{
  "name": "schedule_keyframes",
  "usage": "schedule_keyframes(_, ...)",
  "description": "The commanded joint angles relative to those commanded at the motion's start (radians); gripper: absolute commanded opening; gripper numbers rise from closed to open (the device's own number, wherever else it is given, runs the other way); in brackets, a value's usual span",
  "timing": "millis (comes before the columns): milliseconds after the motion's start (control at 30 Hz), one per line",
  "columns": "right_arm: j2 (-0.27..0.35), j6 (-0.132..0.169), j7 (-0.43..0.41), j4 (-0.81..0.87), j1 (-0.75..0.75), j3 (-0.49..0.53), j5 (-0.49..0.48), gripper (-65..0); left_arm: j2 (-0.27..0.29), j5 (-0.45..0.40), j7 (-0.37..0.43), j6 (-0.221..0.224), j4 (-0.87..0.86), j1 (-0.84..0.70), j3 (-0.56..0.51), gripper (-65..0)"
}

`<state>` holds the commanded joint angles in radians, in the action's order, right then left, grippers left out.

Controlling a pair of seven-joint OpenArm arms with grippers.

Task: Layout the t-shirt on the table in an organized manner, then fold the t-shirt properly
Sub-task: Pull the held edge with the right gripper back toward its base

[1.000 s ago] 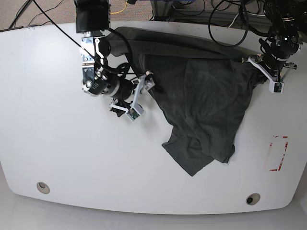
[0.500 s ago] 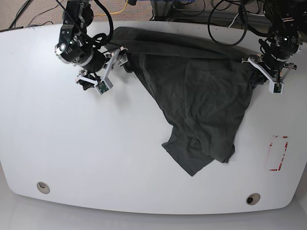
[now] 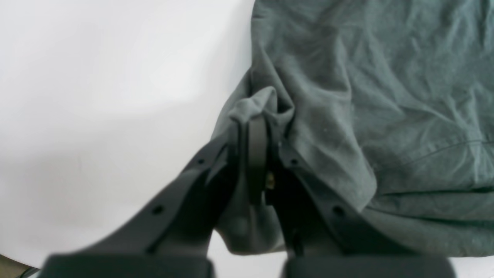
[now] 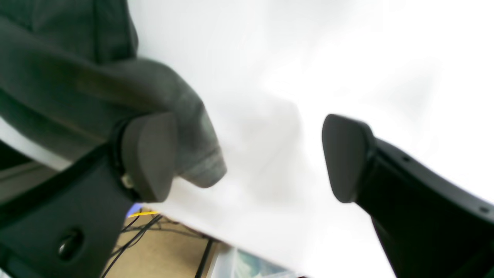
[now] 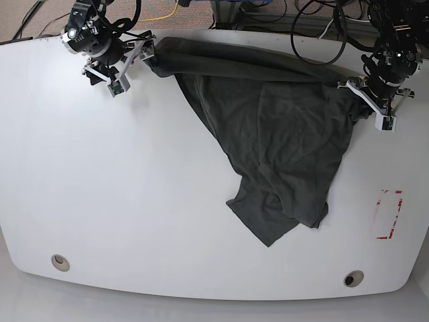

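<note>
The dark grey t-shirt lies crumpled across the far right half of the white table, one lobe hanging towards the front. At the shirt's right edge my left gripper is shut on a bunched fold; the left wrist view shows the cloth pinched in the left gripper. My right gripper is at the shirt's far left corner. In the right wrist view the right gripper stands wide open, and the t-shirt's rounded edge rests against one finger, with bare table in the gap.
A red tape rectangle marks the table near its right edge. Two round grommet holes sit near the front edge. Cables hang behind the far edge.
My right arm has travelled from the middle left of the shirt up to its far left corner, and the shirt's left edge has stayed where it was. The left arm has stayed put.
</note>
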<state>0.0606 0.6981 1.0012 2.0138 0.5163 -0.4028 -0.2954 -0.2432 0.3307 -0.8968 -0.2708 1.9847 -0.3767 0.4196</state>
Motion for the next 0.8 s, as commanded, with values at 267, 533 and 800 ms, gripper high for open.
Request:
schedule_keyframes(267,-0.04,0.0,0.005,-0.002,0.028,0.002,0.0,-8.9,0.0,0.0,0.0,0.0,0.0,0.012,0.0,-65.0)
schedule_keyframes(533,-0.044,0.0,0.005,-0.003,0.051,0.055,0.0,-8.9,0.0,0.0,0.0,0.0,0.0,0.025,0.0,-65.0)
schedule_keyframes(800,-0.044,0.0,0.006,0.0,0.086,0.101,0.0,-8.9,0.002,0.0,0.0,0.0,0.0,0.025,0.0,-65.0)
